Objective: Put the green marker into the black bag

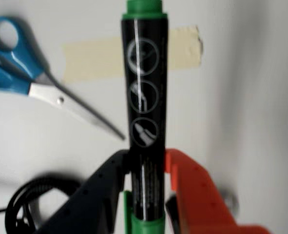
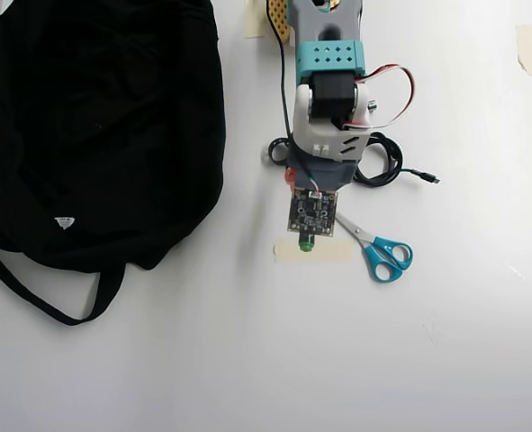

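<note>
The green marker [image 1: 144,112] runs straight up the middle of the wrist view, dark barrel with white print and green at both ends. My gripper [image 1: 146,168] is shut on its lower barrel, black finger on the left and orange finger on the right. In the overhead view only the marker's green tip [image 2: 306,242] pokes out below the wrist camera board, over a strip of tape. The gripper itself is hidden under the arm there. The black bag [image 2: 94,117] lies floppy at the upper left of the overhead view, well to the left of the arm.
Blue-handled scissors [image 2: 381,251] [image 1: 22,68] lie just right of the arm in the overhead view. A strip of beige tape [image 2: 333,251] [image 1: 92,61] sits under the marker. A coiled black cable [image 2: 381,162] [image 1: 27,204] lies beside the arm. The bag's strap [image 2: 31,292] loops toward the lower left.
</note>
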Tool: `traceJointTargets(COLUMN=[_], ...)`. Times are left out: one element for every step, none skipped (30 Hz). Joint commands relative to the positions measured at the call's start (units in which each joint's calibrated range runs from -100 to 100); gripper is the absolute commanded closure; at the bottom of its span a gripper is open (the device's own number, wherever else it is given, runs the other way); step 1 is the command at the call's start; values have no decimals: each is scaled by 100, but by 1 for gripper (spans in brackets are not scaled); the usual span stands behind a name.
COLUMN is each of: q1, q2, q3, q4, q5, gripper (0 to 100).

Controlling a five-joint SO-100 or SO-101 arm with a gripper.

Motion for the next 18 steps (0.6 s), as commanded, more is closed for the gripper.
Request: traceJointTargets(q1=[-26, -34, -19, -19, -19, -19, -11, -11, 3, 11, 11, 18, 18, 18, 18, 18, 18, 26], q2=[-818, -951, -1092, -1225, -1366, -1515, -1698, -1839, -2154, -2304, -2453, -2594, -2752, -2893, -3042, -3192, -3316, -3441], q3=[450, 603, 774, 945, 1124, 1304, 1511, 1654, 1951, 2086, 2229, 2373, 2517, 2652, 2777, 2912, 3038, 3146], q4=[-83, -83, -83, -91, -117, -186, -298, -367, -514, -565, -617, -651, -686, -686, -686, -686, -686, -686], q5=[-25, -62, -135, -177, -188, -188, -193, -193, -193, -193, -193, -183, -156, -146, -141, -141, -141, -141], gripper=[98, 98, 98, 98, 98, 98, 98, 98, 98, 98, 98, 98, 98, 98, 98, 98, 98, 98])
